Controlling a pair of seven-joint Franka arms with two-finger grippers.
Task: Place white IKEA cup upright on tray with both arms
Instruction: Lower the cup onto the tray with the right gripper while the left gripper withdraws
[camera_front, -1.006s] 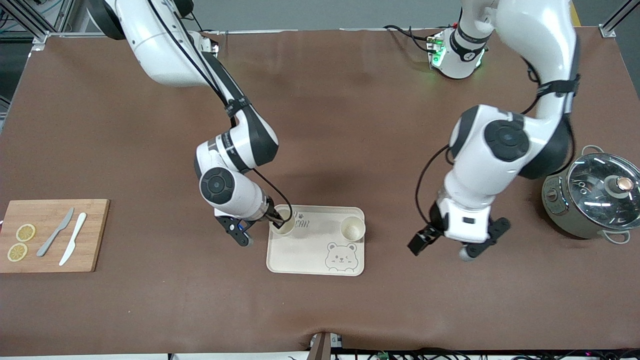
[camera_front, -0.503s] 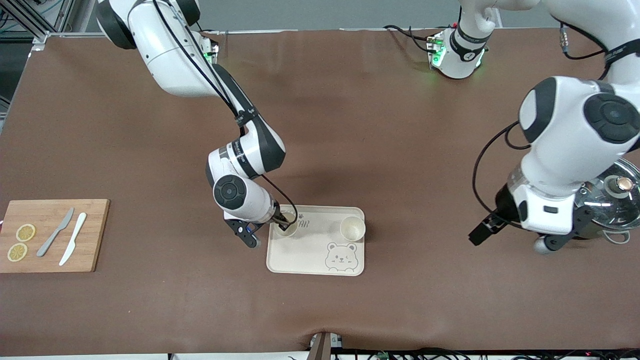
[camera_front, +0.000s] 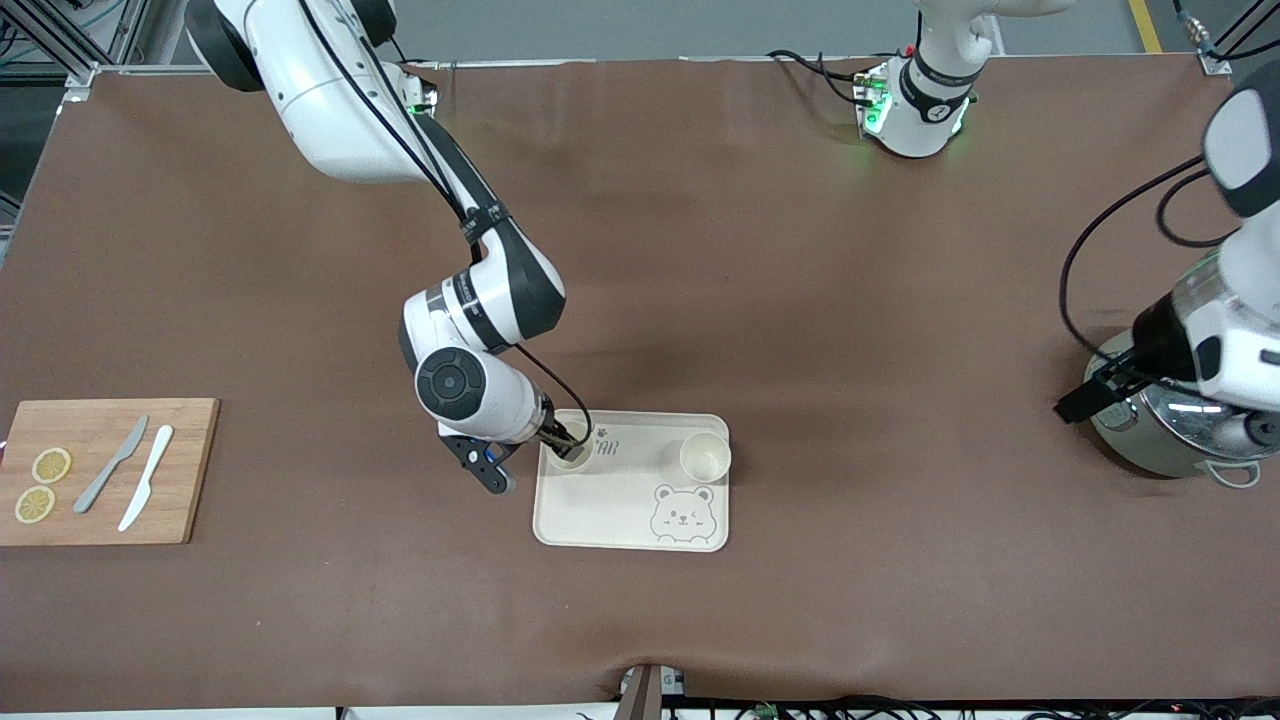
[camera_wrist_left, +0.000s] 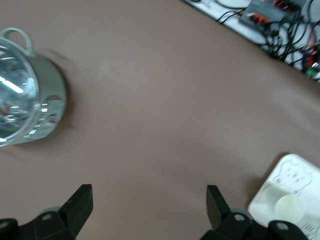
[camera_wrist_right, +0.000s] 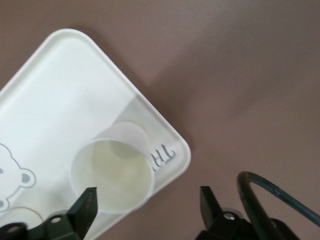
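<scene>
The cream bear tray (camera_front: 620, 505) lies near the table's middle. Two white cups stand upright on it: one (camera_front: 569, 455) at the corner toward the right arm's end, one (camera_front: 705, 457) at the corner toward the left arm's end. My right gripper (camera_front: 560, 440) is low over the first cup. In the right wrist view the gripper (camera_wrist_right: 148, 200) is open, one finger over the cup's (camera_wrist_right: 111, 175) rim and the other over bare table outside the tray (camera_wrist_right: 60, 90). My left gripper (camera_front: 1200, 410) is open and empty over the pot; its wrist view (camera_wrist_left: 149, 197) shows bare table between the fingers.
A steel pot with a glass lid (camera_front: 1180, 420) stands at the left arm's end, and shows in the left wrist view (camera_wrist_left: 20, 100). A bamboo board (camera_front: 100, 470) with two knives and lemon slices lies at the right arm's end.
My left arm has swung away from beside the tray to over the pot at its end of the table. My right gripper has stayed at the cup on the tray's corner.
</scene>
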